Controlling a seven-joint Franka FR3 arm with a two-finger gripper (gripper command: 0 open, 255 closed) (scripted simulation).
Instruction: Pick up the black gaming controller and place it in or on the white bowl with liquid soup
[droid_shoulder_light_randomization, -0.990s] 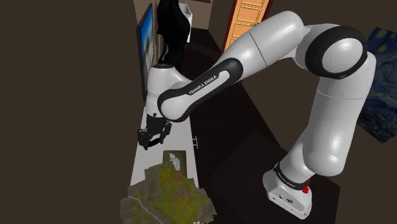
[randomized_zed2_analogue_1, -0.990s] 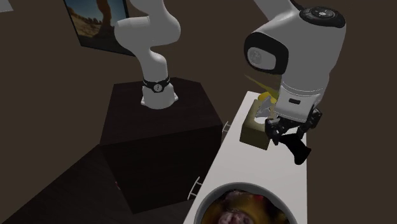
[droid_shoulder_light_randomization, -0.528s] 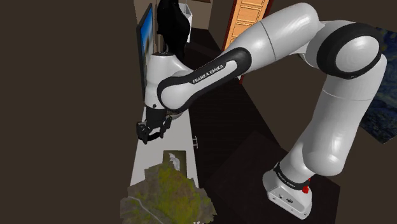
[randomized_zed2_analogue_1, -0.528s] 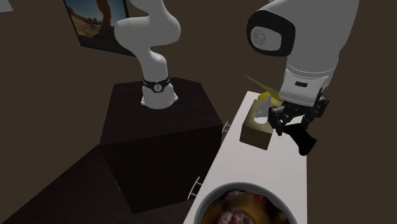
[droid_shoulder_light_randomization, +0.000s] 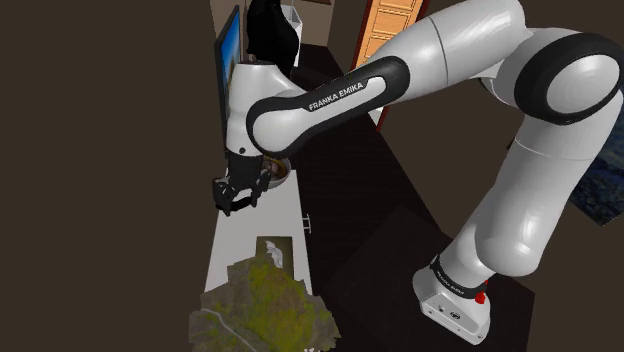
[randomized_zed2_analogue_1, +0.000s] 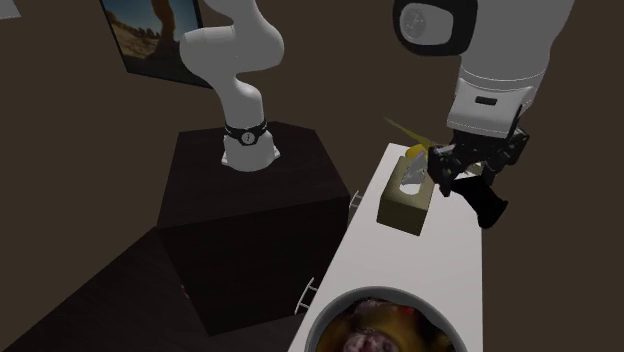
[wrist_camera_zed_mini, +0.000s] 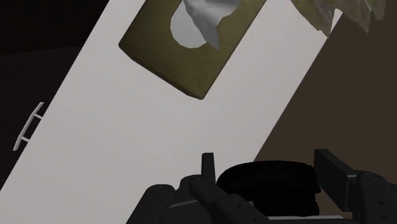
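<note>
Black on black, the gripper (randomized_zed2_analogue_1: 470, 178) was closed on the black gaming controller (randomized_zed2_analogue_1: 487, 207), which hung below the hand. In the wrist view both fingers (wrist_camera_zed_mini: 332, 169) pressed against the sides of the controller (wrist_camera_zed_mini: 270, 184), with no gap showing. The controller appeared clear of the white counter (randomized_zed2_analogue_1: 400, 270), held over the counter's edge on the second exterior view's right.

The white bowl (randomized_zed2_analogue_1: 325, 312) stood on the same counter at the bottom edge of the second exterior view, well apart from the gripper. Its rim was cut off by the frame. Its contents were brownish with yellow and reddish lumps.

An olive tissue box (randomized_zed2_analogue_1: 405, 200) with a white tissue protruding from its oval opening sat on the counter between the bowl and the stand end, just beside the gripper. In the wrist view the tissue box (wrist_camera_zed_mini: 184, 57) lay ahead of the fingers, flat on the counter. A mottled yellow-green object (droid_shoulder_light_randomization: 265, 310) rested beyond the box, at the counter end nearest the shoulder camera.

Below the counter top, a pale drawer handle (wrist_camera_zed_mini: 28, 127) was mounted on the side of the white counter unit. The arm (droid_shoulder_light_randomization: 520, 150) rose from its dark stand (randomized_zed2_analogue_1: 255, 190) and arched over to the counter. A framed picture (randomized_zed2_analogue_1: 150, 35) hung on the wall behind the stand, and an orange door (droid_shoulder_light_randomization: 385, 30) showed at the top of the shoulder view.
</note>
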